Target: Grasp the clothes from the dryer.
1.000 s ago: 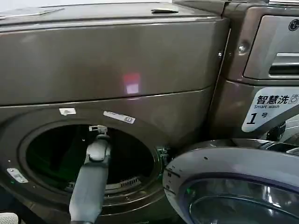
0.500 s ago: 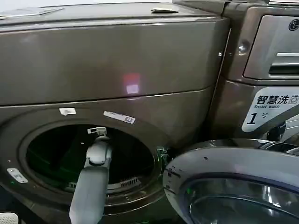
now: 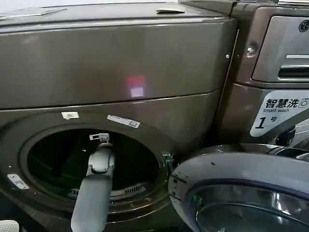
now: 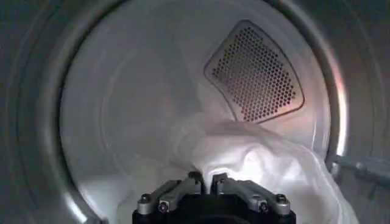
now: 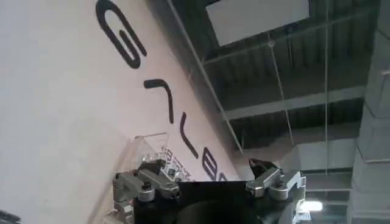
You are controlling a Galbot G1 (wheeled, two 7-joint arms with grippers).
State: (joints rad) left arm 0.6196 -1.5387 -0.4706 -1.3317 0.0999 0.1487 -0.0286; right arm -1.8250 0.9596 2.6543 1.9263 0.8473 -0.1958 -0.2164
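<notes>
Inside the dryer (image 3: 120,72), left gripper (image 4: 206,181) fingers (image 4: 183,186) pinched on clothes (image 4: 256,158)

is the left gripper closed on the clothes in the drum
Yes, in the left wrist view the left gripper has its fingers pinched together on a fold of the white clothes inside the dryer.

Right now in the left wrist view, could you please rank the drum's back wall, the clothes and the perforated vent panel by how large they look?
1. Drum back wall, largest.
2. The clothes, though they lie nearer the camera, beside the left end effector, which inflates them.
3. Perforated vent panel, smallest.
</notes>
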